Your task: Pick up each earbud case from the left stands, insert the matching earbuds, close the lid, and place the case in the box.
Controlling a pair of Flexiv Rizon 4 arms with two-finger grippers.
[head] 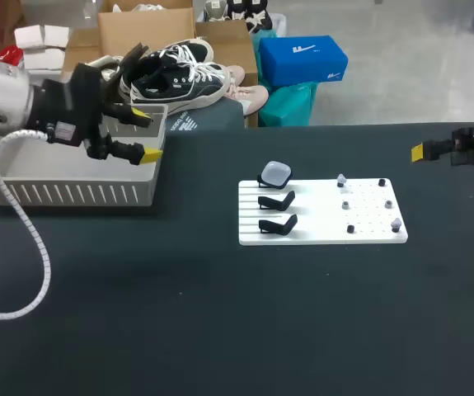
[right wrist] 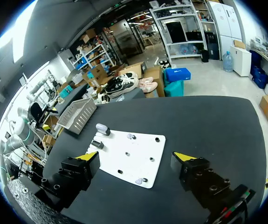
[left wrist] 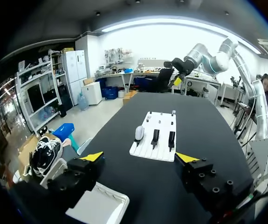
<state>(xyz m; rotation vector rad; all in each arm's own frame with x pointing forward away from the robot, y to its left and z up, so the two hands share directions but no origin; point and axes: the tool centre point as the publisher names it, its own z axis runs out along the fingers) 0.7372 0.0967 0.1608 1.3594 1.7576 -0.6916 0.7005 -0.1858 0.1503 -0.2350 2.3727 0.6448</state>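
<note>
- Left gripper spread wide, empty, over right end of white slatted box.
- Grey earbud case sits on rearmost stand of white board, mid-table.
- Right gripper wide, empty, well apart from board.

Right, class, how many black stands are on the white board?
3, in a column on the board's left half: the far stand carries a pale earbud case; the middle stand and near stand are bare.
</note>
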